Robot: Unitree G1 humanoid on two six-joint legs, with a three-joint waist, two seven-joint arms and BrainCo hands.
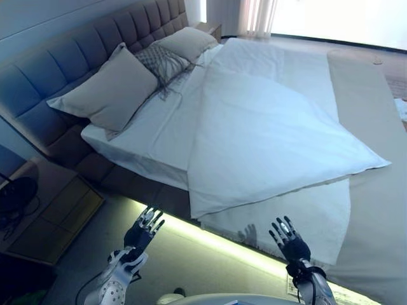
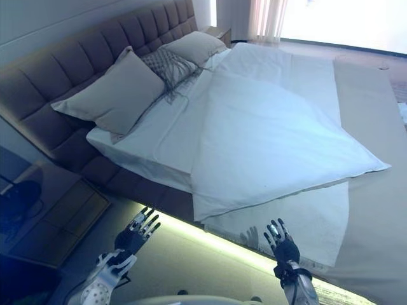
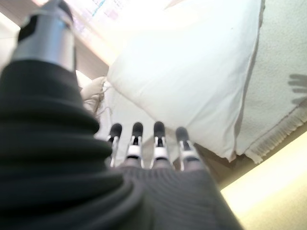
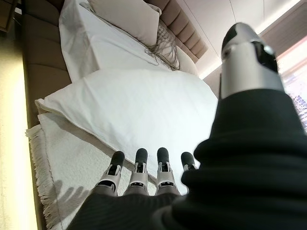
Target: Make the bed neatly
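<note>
A white duvet [image 1: 267,127] lies skewed across the bed, its near corner [image 1: 197,210] by the bed's side edge and another corner [image 1: 381,164] pointing right. Under it a cream fringed blanket [image 1: 305,216] hangs over the near edge. Two beige pillows [image 1: 111,89] [image 1: 187,41] and a patterned cushion [image 1: 162,62] lean on the padded headboard [image 1: 57,63]. My left hand [image 1: 143,232] and right hand [image 1: 289,240] are open and empty, held up in front of the bed's near side, apart from the bedding.
A wooden nightstand [image 1: 54,213] stands at the lower left with a dark object [image 1: 16,194] on it. A lit strip [image 1: 222,244] runs under the bed's near edge. A beige bed runner [image 1: 375,127] covers the foot end at right. A bright window [image 1: 331,16] is beyond.
</note>
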